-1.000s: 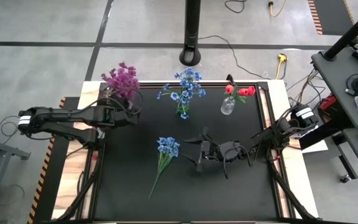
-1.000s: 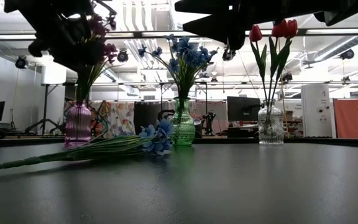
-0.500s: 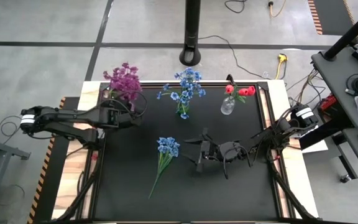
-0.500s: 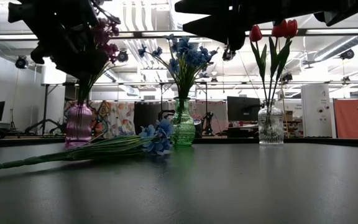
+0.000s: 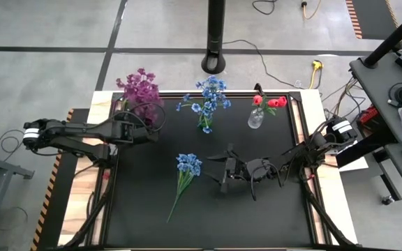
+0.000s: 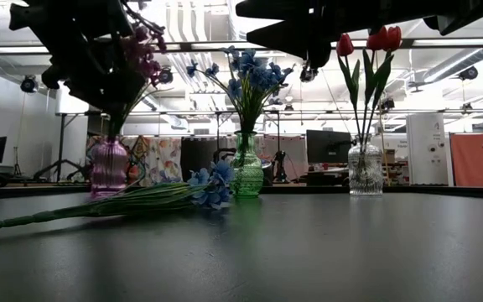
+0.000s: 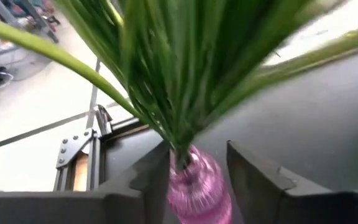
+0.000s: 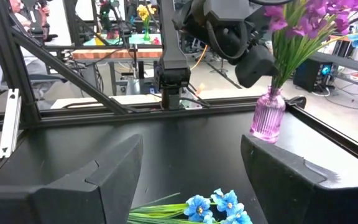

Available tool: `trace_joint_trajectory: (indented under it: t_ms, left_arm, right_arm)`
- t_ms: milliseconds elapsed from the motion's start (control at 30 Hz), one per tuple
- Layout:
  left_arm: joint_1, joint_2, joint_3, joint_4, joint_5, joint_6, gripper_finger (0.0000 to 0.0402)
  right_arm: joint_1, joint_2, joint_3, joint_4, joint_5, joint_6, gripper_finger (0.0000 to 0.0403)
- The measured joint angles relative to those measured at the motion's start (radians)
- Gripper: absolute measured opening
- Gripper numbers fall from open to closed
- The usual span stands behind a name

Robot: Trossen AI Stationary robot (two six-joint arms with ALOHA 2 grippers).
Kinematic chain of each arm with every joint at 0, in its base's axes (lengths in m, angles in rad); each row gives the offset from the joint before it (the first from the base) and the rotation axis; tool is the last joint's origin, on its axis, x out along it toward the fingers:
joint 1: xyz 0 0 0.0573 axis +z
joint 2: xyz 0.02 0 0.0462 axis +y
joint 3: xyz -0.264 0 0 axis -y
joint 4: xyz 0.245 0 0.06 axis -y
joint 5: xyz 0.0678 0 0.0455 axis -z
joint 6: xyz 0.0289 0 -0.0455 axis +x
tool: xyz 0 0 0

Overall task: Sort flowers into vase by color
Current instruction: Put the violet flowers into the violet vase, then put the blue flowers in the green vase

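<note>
— How do the left gripper's (image 7: 197,180) jaws stand?
— Spread, either side of the purple spray's (image 5: 139,89) stems above the pink vase (image 6: 107,168).
— And the right gripper (image 8: 191,180)?
— Spread, beside the blue spray (image 5: 184,174) lying on the counter (image 5: 257,223), near that vase.

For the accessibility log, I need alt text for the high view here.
Seen from above, the left gripper hovers open by purple flowers in a pink ribbed glass vase. The open right gripper waits beside a loose blue flower spray lying on the black table.
</note>
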Motion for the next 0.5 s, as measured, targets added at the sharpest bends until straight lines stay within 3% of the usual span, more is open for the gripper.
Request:
trace_joint_trajectory:
  t_ms: [233, 500]
  left_arm:
    - [0.0, 0.0, 0.055, -0.057, 0.094, 0.034, 0.0205]
    - [0.0, -0.001, 0.144, -0.227, 0.191, 0.006, 0.024]
  right_arm:
    - [0.0, 0.0, 0.0, 0.0, 0.0, 0.0, 0.0265]
    - [0.0, 0.0, 0.0, -0.005, 0.0, 0.002, 0.0265]
